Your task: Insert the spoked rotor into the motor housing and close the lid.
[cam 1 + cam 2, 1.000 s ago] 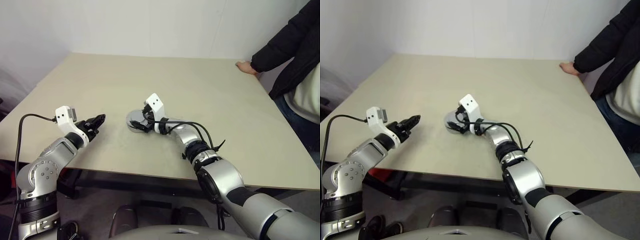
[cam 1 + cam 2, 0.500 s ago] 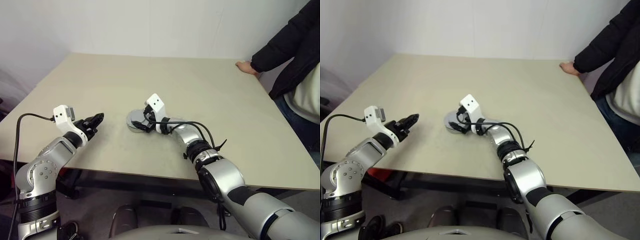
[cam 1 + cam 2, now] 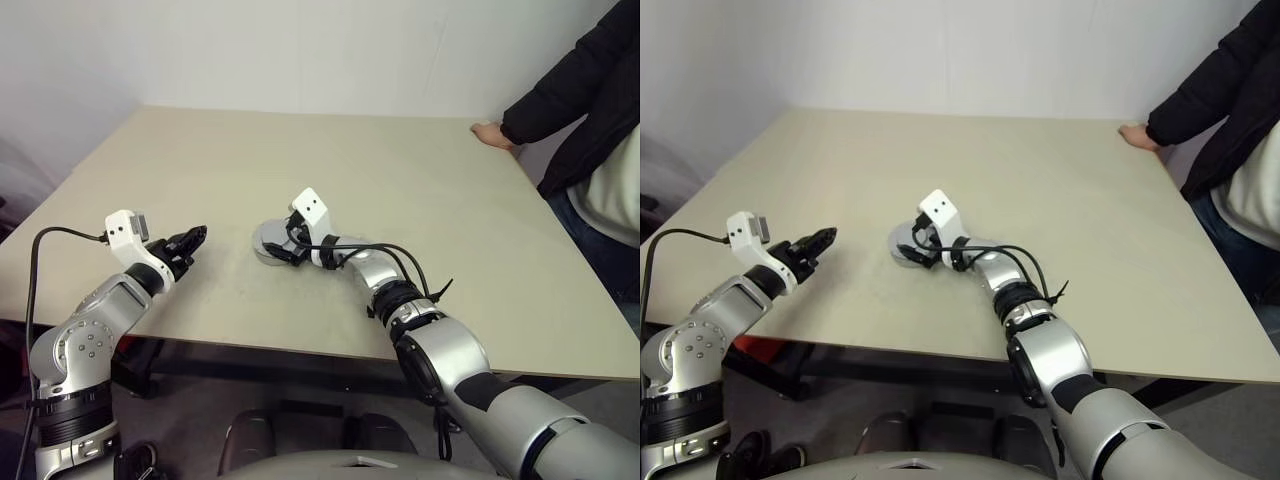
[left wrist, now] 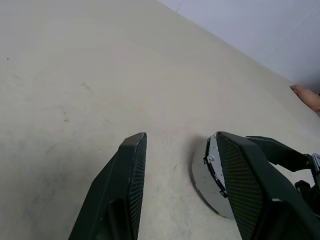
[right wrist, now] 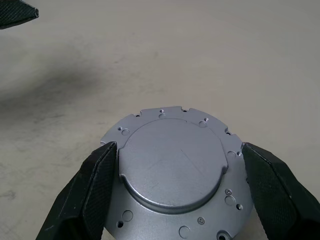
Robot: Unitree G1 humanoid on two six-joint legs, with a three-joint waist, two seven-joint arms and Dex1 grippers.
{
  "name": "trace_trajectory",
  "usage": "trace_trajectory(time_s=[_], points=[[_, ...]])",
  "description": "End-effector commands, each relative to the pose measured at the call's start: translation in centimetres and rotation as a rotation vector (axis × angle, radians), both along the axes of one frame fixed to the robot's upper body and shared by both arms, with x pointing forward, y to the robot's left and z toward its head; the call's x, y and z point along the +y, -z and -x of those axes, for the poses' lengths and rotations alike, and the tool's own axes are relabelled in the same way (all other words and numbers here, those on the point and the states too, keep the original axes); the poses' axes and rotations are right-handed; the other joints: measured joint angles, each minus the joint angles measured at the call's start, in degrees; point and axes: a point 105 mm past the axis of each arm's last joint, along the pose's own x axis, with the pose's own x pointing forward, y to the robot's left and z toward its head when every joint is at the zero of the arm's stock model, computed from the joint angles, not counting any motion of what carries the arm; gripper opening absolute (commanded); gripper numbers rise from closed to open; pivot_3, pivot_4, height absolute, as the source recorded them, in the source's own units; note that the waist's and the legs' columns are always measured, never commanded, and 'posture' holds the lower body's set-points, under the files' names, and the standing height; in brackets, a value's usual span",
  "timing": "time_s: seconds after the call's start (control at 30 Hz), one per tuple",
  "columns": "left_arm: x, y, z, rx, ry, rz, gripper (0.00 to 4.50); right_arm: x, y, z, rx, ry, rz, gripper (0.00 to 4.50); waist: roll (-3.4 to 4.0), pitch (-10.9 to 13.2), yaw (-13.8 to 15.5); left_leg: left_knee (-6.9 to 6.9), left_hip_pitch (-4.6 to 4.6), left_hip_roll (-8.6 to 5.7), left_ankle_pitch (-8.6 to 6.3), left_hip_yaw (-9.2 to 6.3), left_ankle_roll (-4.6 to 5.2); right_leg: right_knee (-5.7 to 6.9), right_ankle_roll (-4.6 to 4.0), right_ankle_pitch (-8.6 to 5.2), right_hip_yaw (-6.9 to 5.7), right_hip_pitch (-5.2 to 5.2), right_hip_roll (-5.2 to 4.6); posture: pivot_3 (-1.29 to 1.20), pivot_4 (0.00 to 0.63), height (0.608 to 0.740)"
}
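Observation:
A short round silver piece point(image 3: 267, 241) sits on the table, the motor housing with the lid point(image 5: 172, 162) lying flat on top, a grey disc with small screw holes around a raised round centre. My right gripper point(image 5: 179, 150) is open, its fingers spread wide on either side of the rim and close against it. My left gripper point(image 3: 198, 237) hovers over the table to the left of the housing, open with nothing between its fingers point(image 4: 127, 170). The housing's edge point(image 4: 202, 172) shows past them. The spoked rotor is hidden.
The beige table point(image 3: 400, 160) is bare around the housing. A person in a dark jacket stands at the far right corner, one hand point(image 3: 492, 133) resting on the table's edge. The near edge of the table runs just under my arms.

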Motion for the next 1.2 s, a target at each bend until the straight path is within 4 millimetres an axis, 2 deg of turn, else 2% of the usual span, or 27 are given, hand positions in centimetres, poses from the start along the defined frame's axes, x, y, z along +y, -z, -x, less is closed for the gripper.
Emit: trace_trajectory(time_s=[0.03, 0.5, 0.6, 0.67, 0.7, 1.2], points=[[0.5, -1.8, 0.0, -0.059, -0.009, -0.015, 2.34, 0.1, -0.1, -0.1, -0.007, 0.003, 0.002, 4.48, 0.0, 0.0, 0.0, 0.0, 0.0, 0.0, 0.0, 0.0, 0.0, 0.0, 0.0, 0.0, 0.0, 0.0, 0.0, 0.0, 0.0, 0.74], [0.5, -1.7, -0.2, -0.061, -0.018, -0.007, 2.34, 1.0, -0.8, 0.0, -0.037, -0.035, 0.061, 4.48, 0.01, 0.0, -0.1, 0.0, 0.02, 0.01, 0.0, 0.0, 0.0, 0.0, 0.28, -0.17, 0.0, 0.0, 0.0, 0.0, 0.0, 0.74], [0.7, -1.6, -0.1, -0.061, -0.023, -0.006, 2.34, 1.0, -0.6, 0.1, -0.034, -0.035, 0.062, 3.84, 0.01, 0.0, -0.2, 0.0, 0.01, 0.01, 0.0, 0.0, 0.0, 0.0, 0.28, -0.17, 0.0, 0.0, 0.0, 0.0, 0.0, 0.74], [0.7, -1.6, -0.1, -0.062, -0.025, -0.005, 2.34, 1.0, -0.4, 0.1, -0.028, -0.034, 0.065, 3.21, 0.01, 0.0, -0.2, 0.0, 0.02, 0.02, 0.0, 0.0, 0.0, 0.0, 0.28, -0.17, 0.0, 0.0, 0.01, 0.0, 0.0, 0.74], [0.7, -1.6, -0.1, -0.062, -0.026, -0.004, 2.34, 1.0, -0.2, 0.1, -0.025, -0.031, 0.07, 3.11, 0.01, 0.0, -0.2, 0.0, 0.02, 0.02, 0.0, 0.0, 0.0, 0.0, 0.28, -0.17, 0.0, 0.0, 0.0, 0.0, 0.0, 0.74], [0.3, -1.6, -0.1, -0.061, -0.011, 0.0, 2.34, 0.1, 1.1, 0.0, -0.001, -0.013, 0.151, 3.11, 0.03, 0.0, -0.3, 0.0, 0.09, 0.02, 0.0, -0.01, 0.0, 0.0, 0.29, -0.18, 0.01, 0.05, 0.0, 0.0, 0.0, 0.74]])
